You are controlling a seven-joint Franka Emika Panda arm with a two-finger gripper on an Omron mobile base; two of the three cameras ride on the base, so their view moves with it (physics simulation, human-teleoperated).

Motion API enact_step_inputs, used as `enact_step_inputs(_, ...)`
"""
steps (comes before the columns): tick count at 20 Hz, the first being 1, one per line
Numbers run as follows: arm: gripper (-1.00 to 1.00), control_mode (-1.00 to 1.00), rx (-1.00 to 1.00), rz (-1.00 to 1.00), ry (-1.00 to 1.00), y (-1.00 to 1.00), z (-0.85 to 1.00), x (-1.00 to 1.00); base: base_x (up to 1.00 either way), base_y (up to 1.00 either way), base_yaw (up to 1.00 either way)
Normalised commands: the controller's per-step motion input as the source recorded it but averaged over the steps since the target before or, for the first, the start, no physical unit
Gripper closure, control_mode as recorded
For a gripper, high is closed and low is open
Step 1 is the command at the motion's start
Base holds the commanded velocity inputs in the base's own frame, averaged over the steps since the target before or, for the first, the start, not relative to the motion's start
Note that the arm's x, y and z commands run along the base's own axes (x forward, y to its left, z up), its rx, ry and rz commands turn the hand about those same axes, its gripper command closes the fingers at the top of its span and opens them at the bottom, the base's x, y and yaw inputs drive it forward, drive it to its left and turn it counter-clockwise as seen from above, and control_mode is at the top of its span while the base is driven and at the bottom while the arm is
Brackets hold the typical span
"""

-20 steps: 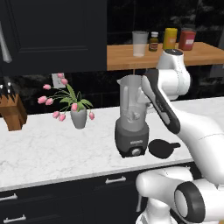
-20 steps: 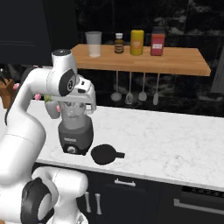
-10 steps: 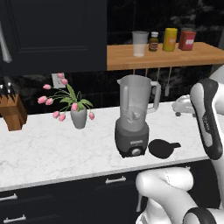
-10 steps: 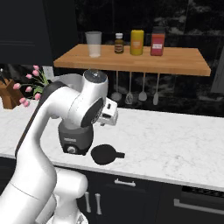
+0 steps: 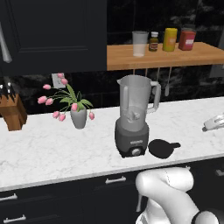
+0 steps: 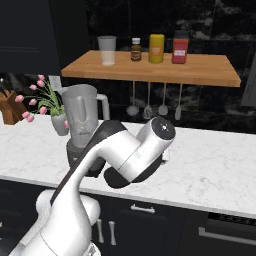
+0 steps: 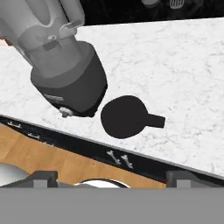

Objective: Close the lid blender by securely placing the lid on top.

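Observation:
The blender [image 5: 133, 114] stands on the marble counter, a translucent grey jar with an open mouth on a dark base with a front knob. Just right of its base the flat black lid [image 5: 162, 148] lies on the counter, its tab pointing right. In the hand view the blender [image 7: 70, 78] sits upper left and the lid [image 7: 127, 116] in the middle, well below my gripper [image 7: 111, 177]. The fingertips [image 7: 43, 177] stand far apart, open, with nothing between them. My hand [image 5: 213, 123] hangs over the counter far right of the lid. My arm [image 6: 125, 155] hides part of the lid in the right base view.
A vase of pink tulips [image 5: 78, 114] and a knife block [image 5: 13, 111] stand left of the blender. Above is a wooden shelf [image 5: 175, 57] with a clear cup [image 5: 140, 43] and bottles; utensils [image 6: 147, 107] hang under it. The counter's front edge runs just before the lid.
The arm has swung to the right, carrying the hand away from the blender jar to a spot over the counter right of the lid. Blender and lid have not moved.

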Motion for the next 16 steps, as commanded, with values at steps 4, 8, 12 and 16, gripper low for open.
enact_step_inputs(4, -1.00, -1.00, 0.00, 0.39, 0.00, -0.38, -0.11, 0.10, 0.00, 0.00, 0.00)
enact_step_inputs(8, -1.00, -1.00, -0.01, 0.36, 0.00, -0.08, -0.14, 0.33, 0.00, 0.00, 0.00)
enact_step_inputs(12, -1.00, -1.00, -0.02, 0.31, 0.00, 0.03, -0.30, 0.26, 0.00, 0.00, 0.00)
enact_step_inputs(16, -1.00, -1.00, 0.02, 0.18, -0.01, 0.11, -0.22, 0.02, 0.00, 0.00, 0.00)
